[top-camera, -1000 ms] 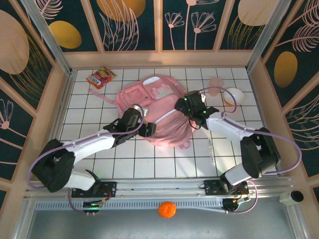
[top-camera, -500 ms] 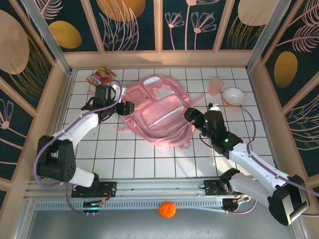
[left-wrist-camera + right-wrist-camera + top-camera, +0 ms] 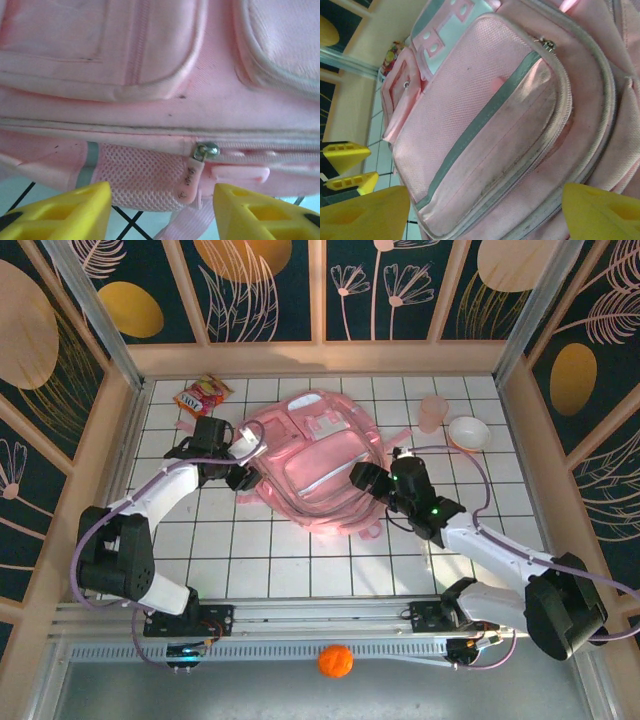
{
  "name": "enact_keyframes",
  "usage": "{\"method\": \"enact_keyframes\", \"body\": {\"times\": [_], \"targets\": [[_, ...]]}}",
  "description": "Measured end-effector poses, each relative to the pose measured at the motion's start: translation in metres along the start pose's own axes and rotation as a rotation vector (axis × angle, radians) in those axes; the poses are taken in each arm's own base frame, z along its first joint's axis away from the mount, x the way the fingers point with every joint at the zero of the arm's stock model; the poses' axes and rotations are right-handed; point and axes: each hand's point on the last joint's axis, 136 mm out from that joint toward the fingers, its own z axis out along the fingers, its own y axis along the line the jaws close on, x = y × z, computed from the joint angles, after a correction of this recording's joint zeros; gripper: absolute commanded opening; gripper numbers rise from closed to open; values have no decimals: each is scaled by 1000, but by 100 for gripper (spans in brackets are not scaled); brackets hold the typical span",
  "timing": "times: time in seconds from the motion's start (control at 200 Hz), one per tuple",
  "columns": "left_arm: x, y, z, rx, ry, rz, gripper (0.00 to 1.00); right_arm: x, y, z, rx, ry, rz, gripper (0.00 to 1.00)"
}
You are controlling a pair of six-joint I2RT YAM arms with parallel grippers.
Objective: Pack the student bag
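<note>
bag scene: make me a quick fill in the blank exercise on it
1. The bag is ____ in colour.
2. A zip pull hangs between the left gripper's ____ fingers.
3. The bowl beside the cup is ____.
4. The snack packet lies near the table's far ____ corner.
Missing words: pink; yellow; white; left.

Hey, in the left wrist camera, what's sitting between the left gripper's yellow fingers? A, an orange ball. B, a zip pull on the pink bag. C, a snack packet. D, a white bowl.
B: the zip pull on the student bag hangs in the gap of the open left gripper.
</note>
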Motion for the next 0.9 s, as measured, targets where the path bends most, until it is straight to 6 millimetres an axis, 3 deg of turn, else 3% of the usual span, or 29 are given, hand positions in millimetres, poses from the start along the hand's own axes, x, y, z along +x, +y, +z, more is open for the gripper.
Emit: {"method": "enact_keyframes", "body": {"times": [0.165, 0.345, 0.545, 0.721, 0.901], "targets": [[13, -5, 9, 41, 55, 144, 60, -3, 12, 0, -40, 3, -33, 80], [10, -5, 12, 52, 34, 247, 62, -8, 23, 0, -68, -1, -64, 80], [23, -7, 27, 83, 74, 293, 57, -7, 34, 7, -93, 24, -96, 79], [27, -7, 34, 94, 82, 306, 45, 5, 52, 19, -139, 75, -133, 74], [25, -18, 36, 156, 51, 316, 44, 17, 64, 38, -203, 126, -141, 74]]}}
